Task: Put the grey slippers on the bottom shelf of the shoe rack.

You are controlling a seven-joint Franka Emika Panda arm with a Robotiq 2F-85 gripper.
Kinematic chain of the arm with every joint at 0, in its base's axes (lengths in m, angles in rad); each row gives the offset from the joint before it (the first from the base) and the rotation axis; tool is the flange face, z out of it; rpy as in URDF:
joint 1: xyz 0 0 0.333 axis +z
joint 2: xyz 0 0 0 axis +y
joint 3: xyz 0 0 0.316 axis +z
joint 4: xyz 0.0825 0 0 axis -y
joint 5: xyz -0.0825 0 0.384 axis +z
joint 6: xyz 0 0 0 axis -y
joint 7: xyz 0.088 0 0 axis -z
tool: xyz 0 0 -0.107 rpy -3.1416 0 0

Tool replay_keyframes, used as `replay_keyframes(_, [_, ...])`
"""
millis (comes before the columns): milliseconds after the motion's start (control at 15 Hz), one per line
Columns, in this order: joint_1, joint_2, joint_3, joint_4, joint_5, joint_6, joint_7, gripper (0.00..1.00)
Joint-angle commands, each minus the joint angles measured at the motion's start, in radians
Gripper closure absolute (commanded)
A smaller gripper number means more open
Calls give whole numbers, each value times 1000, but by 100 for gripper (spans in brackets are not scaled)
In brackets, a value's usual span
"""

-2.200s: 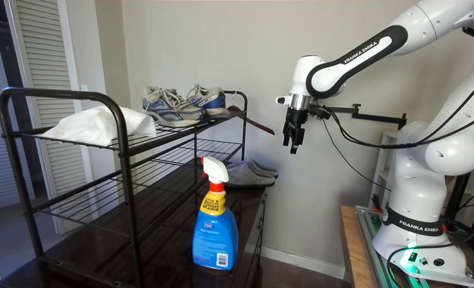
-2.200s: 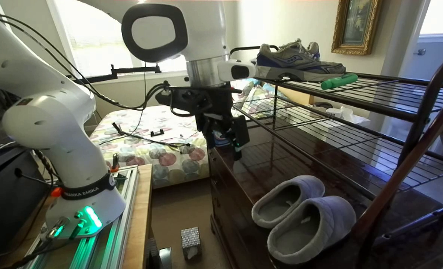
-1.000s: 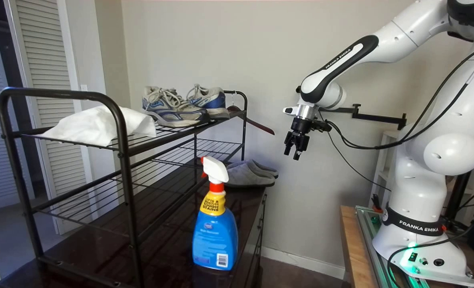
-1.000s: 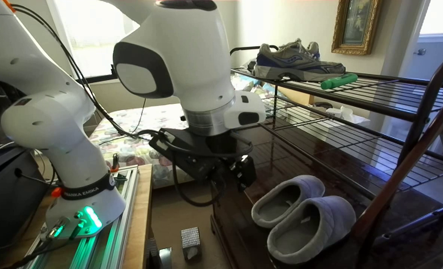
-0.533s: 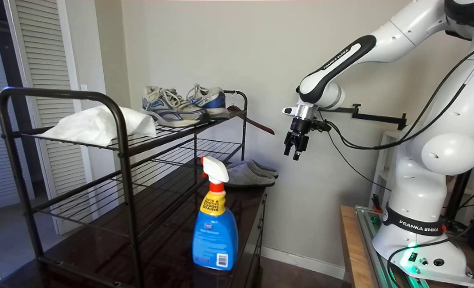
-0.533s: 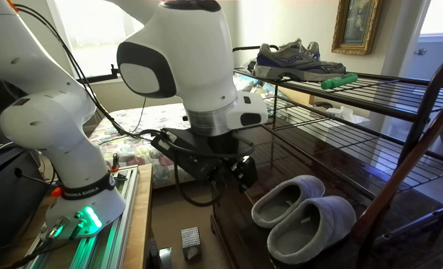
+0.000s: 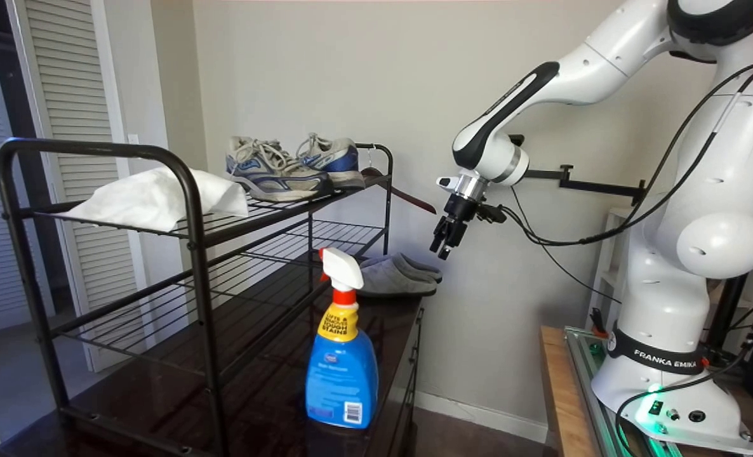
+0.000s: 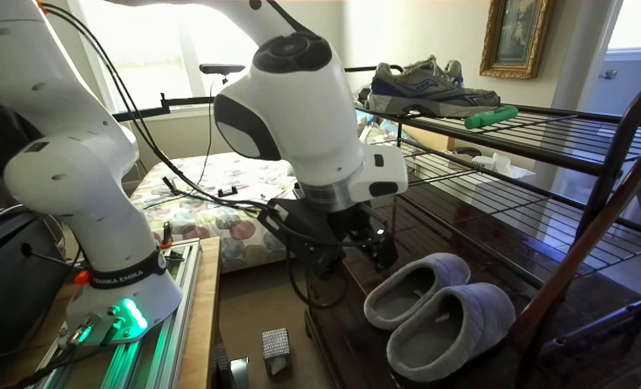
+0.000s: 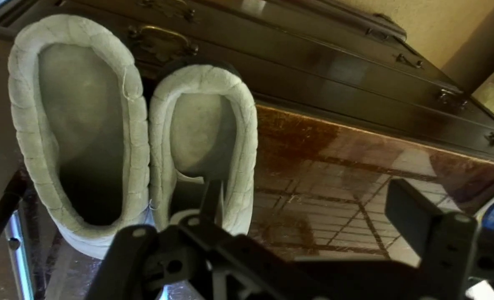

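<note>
Hovering with jaws wide apart and nothing held, the gripper [image 9: 307,195] is just beyond and left of the grey slippers [image 8: 485,316] in an exterior view. The pair lies side by side on the dresser top [image 9: 297,137], left of the shoe rack [image 8: 620,146]. Nothing looks done yet: gripping, moving right and setting both on the bottom shelf [image 7: 141,393] all remain.

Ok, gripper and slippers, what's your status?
Gripper open, holding nothing. Grey slippers side by side on dresser, beside shoe rack, not yet shelved. Hanger at rack's end, possible snag.
</note>
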Motion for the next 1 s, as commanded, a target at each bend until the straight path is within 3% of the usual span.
replay_keyframes(0, [40, 152, -13, 94, 130, 54, -82, 0])
replay_keyframes(333, [28, 292, 1, 197, 165, 94, -124, 0])
replay_keyframes(467, [12, 343, 0, 251, 177, 50, -139, 0])
replay_keyframes(533, [0, 380, -7, 291, 148, -29, -111, 0])
replay_keyframes(600, [20, 297, -3, 208, 130, 51, -94, 0])
replay_keyframes(667, [-105, 311, 114, 229, 99, 32, -72, 0])
replay_keyframes(867, [-115, 349, 117, 262, 91, 12, -67, 0])
replay_keyframes(933, [-149, 354, 143, 272, 132, -3, -125, 0])
